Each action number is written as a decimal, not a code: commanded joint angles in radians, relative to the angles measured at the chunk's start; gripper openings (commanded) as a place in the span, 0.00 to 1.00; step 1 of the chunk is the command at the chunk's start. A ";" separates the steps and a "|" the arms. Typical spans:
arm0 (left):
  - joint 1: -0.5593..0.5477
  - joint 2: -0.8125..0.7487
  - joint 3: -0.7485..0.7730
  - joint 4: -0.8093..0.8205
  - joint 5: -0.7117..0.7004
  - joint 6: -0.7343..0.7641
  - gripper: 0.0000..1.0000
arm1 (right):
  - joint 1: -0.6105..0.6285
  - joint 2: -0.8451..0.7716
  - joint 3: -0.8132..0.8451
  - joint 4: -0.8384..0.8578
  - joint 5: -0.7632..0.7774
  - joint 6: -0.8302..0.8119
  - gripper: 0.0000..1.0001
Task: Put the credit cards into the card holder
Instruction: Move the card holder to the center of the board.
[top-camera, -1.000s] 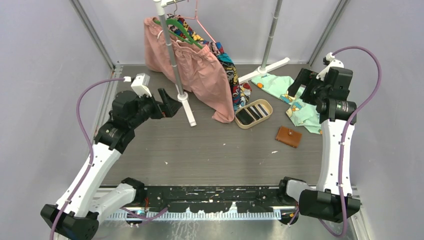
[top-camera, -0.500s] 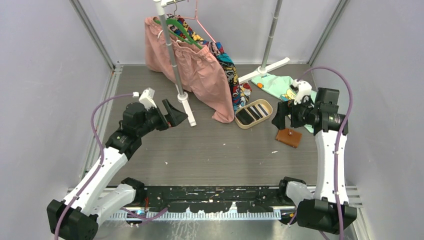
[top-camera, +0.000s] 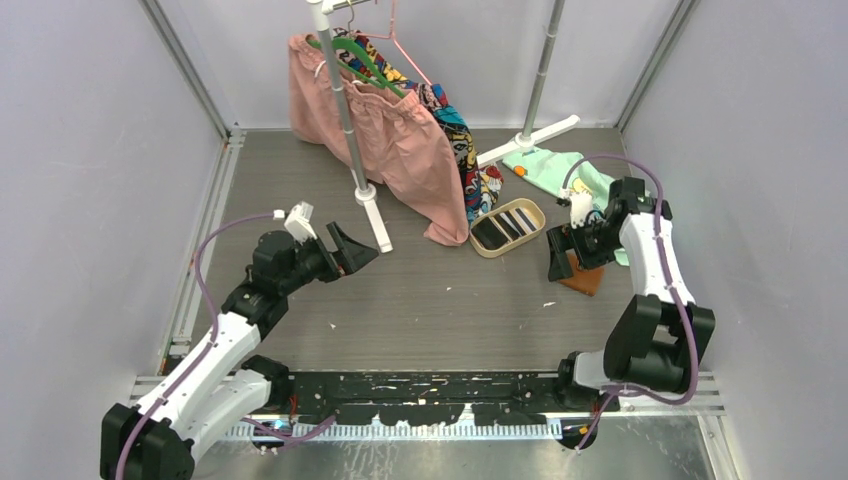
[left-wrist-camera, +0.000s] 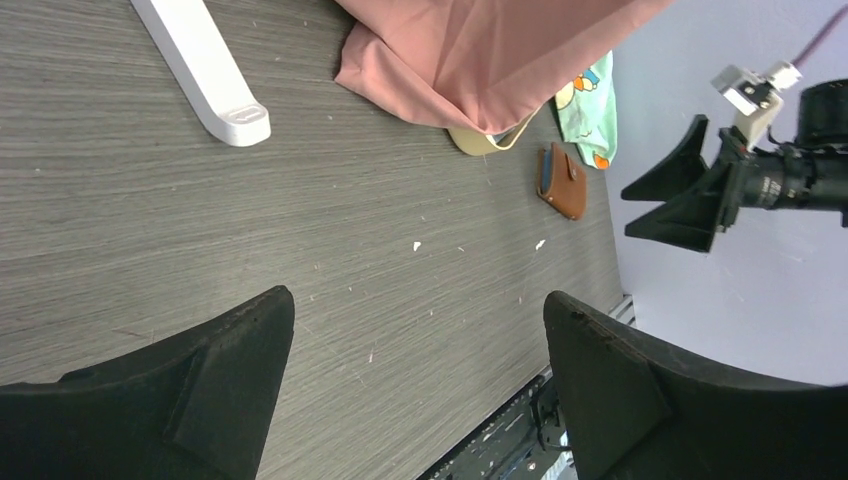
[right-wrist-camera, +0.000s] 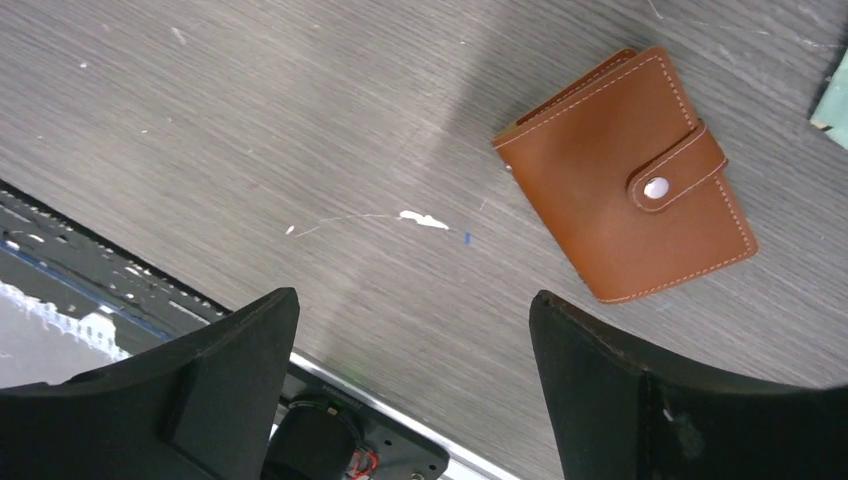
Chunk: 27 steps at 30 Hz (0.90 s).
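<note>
Jaws on both arms spread wide, nothing pinched.

Left arm: jaws hang over bare worktop at centre-left of the top view, pointing right, just below the white rack foot. Left wrist view shows wood grain, a few white specks and some of the black table-edge rail between them.

Right arm: folded back on itself, jaws pointing down over the holder at right of centre in the top view. They cover its left part there, so contact can't be judged from that view. In the right wrist view the holder sits upper right of frame, clear of both jaw tips.

Holder: tan leather, folded shut, strap snap fastened, lying flat on the worktop. Also seen in the left wrist view, upper middle.

Cards: dark strips in the oval beige tray, up and left of the holder, near it but apart. Can't count them.

Tray's left end lies beside the hem of the pink garment on the rack. Teal printed cloth lies above the right arm.
</note>
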<state>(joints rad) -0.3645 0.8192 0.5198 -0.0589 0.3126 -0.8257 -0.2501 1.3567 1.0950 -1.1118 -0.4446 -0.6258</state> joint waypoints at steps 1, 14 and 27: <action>0.004 -0.015 -0.021 0.143 0.059 -0.023 0.93 | -0.005 0.085 0.015 0.069 0.054 -0.083 0.87; -0.006 -0.043 -0.096 0.214 0.120 0.017 0.90 | -0.028 0.385 0.156 0.154 0.149 -0.285 0.71; -0.069 0.005 -0.115 0.271 0.163 0.096 0.88 | -0.028 0.564 0.318 0.026 0.175 -0.479 0.69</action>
<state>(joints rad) -0.4183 0.8188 0.4122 0.1341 0.4400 -0.7750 -0.2768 1.8656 1.3556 -0.9981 -0.2806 -1.0096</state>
